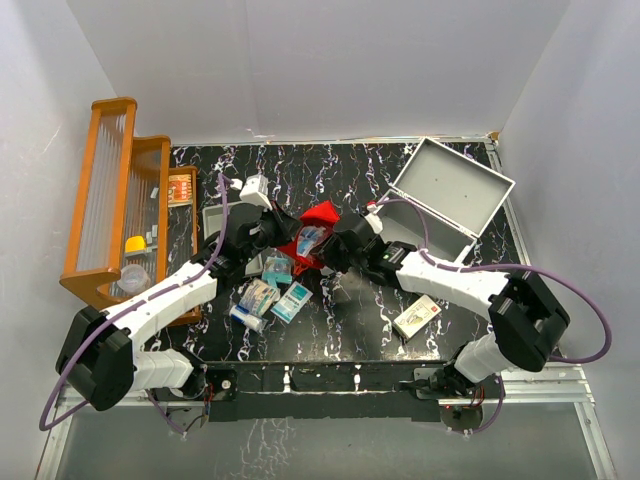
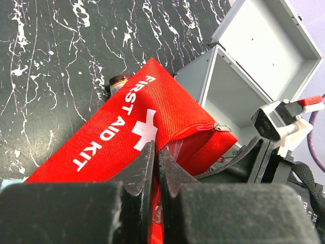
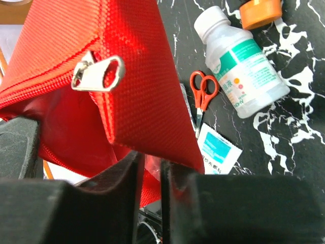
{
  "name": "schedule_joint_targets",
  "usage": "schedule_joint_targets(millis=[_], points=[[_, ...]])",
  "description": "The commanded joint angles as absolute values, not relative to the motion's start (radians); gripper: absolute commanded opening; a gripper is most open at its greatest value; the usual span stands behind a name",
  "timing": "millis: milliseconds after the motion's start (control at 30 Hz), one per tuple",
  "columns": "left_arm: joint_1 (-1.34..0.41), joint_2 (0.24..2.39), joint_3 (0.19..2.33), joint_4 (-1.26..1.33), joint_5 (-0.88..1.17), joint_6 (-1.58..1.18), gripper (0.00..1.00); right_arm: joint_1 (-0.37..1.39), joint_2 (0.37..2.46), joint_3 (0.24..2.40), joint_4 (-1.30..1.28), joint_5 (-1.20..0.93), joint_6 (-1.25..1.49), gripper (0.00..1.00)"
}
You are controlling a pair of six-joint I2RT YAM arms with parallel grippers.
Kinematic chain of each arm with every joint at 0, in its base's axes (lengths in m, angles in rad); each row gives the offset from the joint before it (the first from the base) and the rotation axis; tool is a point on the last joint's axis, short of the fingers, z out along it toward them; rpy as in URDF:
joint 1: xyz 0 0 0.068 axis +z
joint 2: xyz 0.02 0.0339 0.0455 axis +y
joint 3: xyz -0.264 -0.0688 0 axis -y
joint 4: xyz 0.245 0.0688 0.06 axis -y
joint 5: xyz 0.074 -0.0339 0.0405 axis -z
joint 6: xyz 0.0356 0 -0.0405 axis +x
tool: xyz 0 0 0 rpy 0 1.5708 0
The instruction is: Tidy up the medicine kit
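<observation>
The left gripper [image 2: 155,152] is pressed shut on a fold of the red pouch [image 1: 318,225]. The right gripper [image 3: 151,163] pinches the opposite edge, below the zipper pull [image 3: 99,73]. The medicine kit [image 1: 455,190] stands open at the upper right of the top view. Risk: the thin fabric slips from either pinch, and the pouch drops onto the bottle [image 3: 244,66] and scissors [image 3: 202,91].

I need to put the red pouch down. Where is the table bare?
Bare: the back strip between wooden rack and open case; the front patch between packets and small box. Crowded under the pouch itself.
</observation>
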State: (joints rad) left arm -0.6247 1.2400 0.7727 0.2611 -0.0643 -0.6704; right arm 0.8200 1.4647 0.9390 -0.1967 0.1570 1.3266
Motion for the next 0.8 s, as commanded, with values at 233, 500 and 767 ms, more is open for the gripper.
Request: schedule_joint_targets(millis=[233, 500, 767], points=[[-0.621, 1.184, 0.795, 0.258, -0.062, -0.700, 0.00, 0.808, 1.359, 0.818, 0.191, 0.139, 1.382, 0.00], [-0.622, 1.175, 0.783, 0.291, -0.032, -0.718, 0.00, 0.797, 1.345, 0.772, 0.229, 0.091, 1.513, 0.00], [-0.620, 1.170, 0.806, 0.292, -0.002, -0.722, 0.00, 0.798, 1.373, 0.792, 0.118, 0.108, 1.382, 0.02]])
